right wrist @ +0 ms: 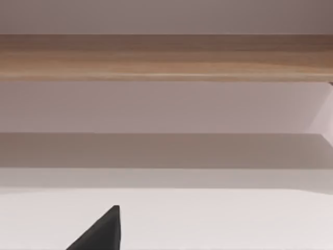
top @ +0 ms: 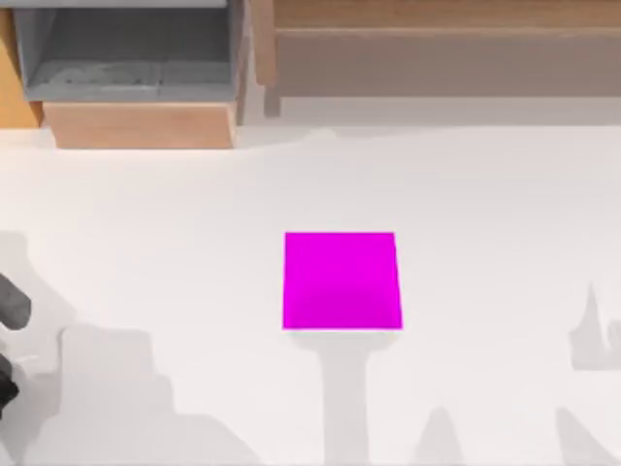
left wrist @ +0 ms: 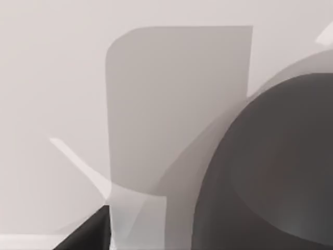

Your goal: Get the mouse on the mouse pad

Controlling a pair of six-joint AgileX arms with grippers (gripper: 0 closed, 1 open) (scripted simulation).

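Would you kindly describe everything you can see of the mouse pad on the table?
The mouse pad is a flat, thin square sheet in plain bright magenta, with no marks or print. It looks smooth and matte. It lies flat on the white table, roughly at the middle of the top view, its edges nearly square to the frame. Nothing rests on it and nothing touches it; a soft shadow darkens its near edge.

A broad, smooth white tabletop (top: 466, 194) fills the foreground, crossed by soft grey shadows along its near edge. Beyond its far edge, at the left, stands an open grey box with a light wooden front (top: 136, 87). To its right runs a long light-brown wooden shelf (top: 446, 49).
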